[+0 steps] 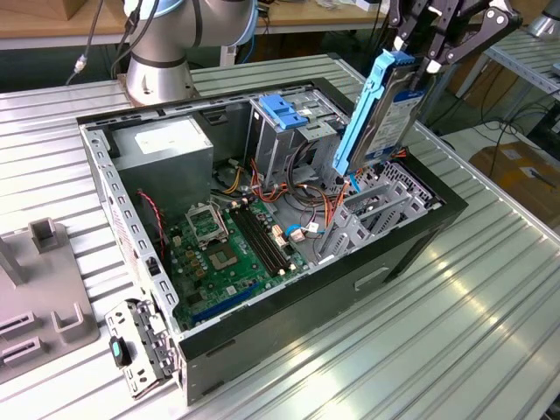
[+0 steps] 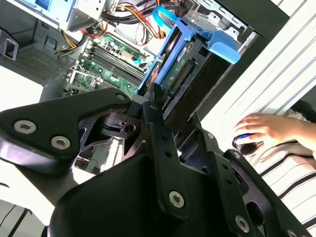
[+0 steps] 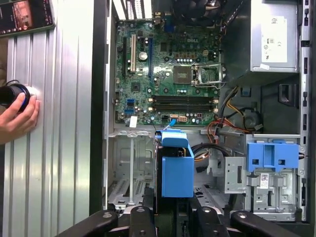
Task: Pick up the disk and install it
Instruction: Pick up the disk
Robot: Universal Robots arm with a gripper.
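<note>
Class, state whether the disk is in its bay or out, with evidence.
Out. The gripper holds the disk on end, tilted, mostly above the grey bay of the open case.

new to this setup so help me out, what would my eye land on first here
A blue-framed disk hangs on end in the black gripper above the open computer case, at the exterior view's right. A green circuit board lies on the case floor. A person's hand is on the table beside it.
</note>
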